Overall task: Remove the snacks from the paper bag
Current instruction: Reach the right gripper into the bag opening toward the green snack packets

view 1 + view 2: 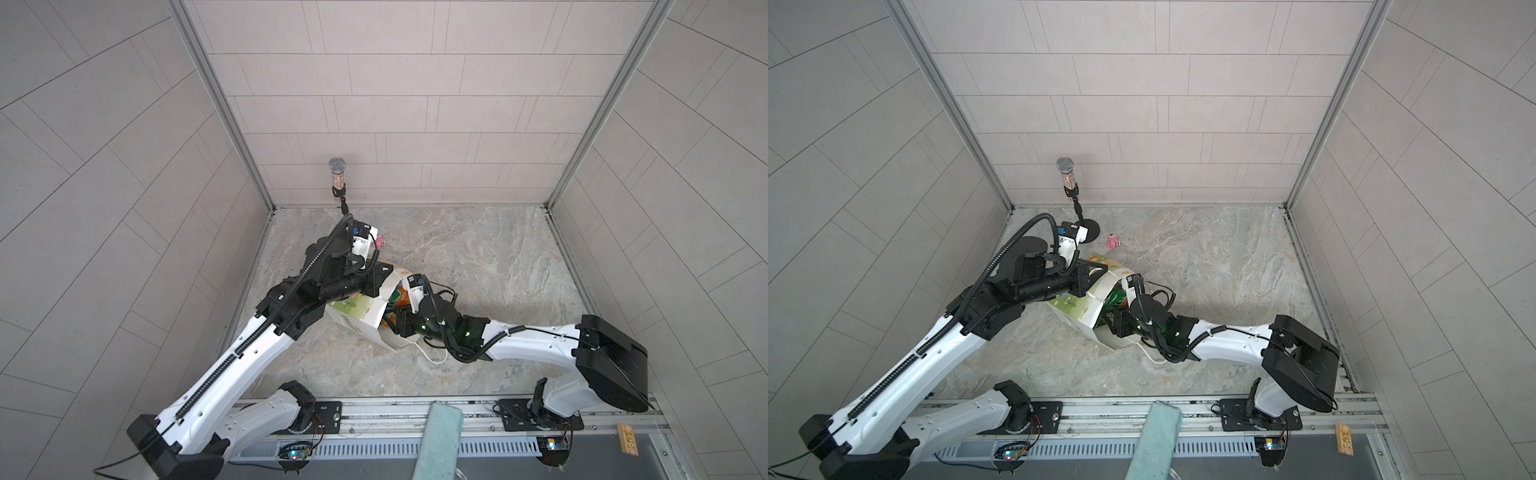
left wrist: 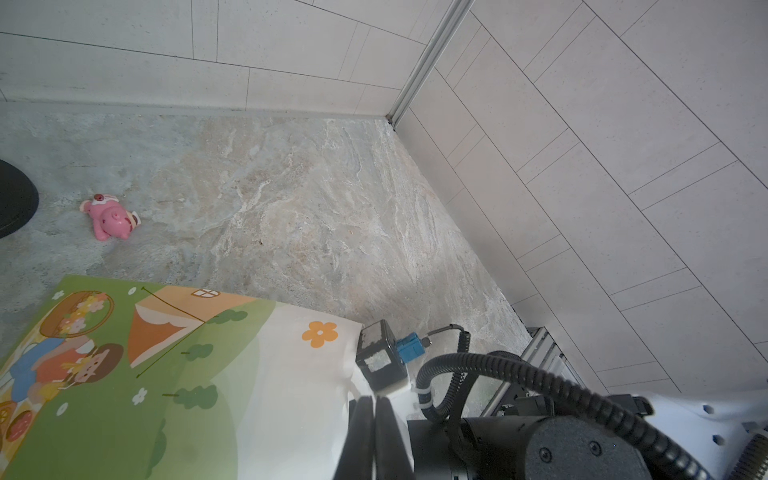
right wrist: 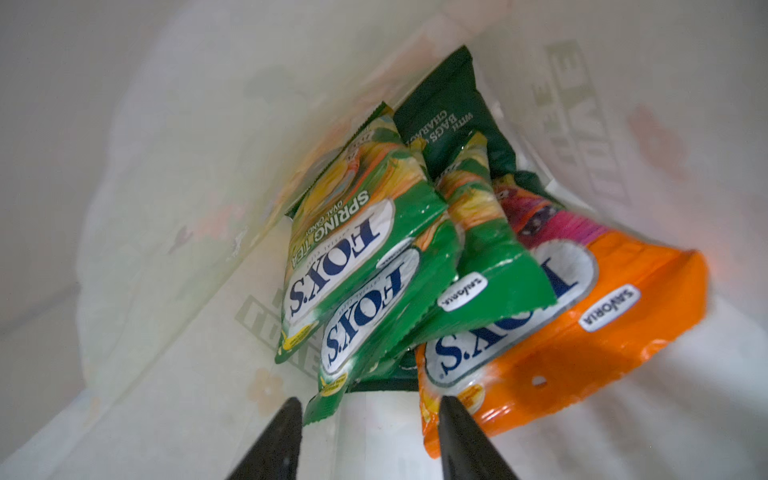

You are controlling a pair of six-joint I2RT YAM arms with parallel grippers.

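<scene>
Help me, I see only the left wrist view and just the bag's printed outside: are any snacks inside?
Observer: Yes, five in the bag: three green packets, an orange packet, a dark green packet behind them.
Operator: Where is the right gripper?
Observer: The right gripper is inside the bag, jaws apart, nothing clamped.
Operator: What lies nearest it?
Observer: A green packet's corner beside one finger, the orange packet's corner beside the other.
</scene>
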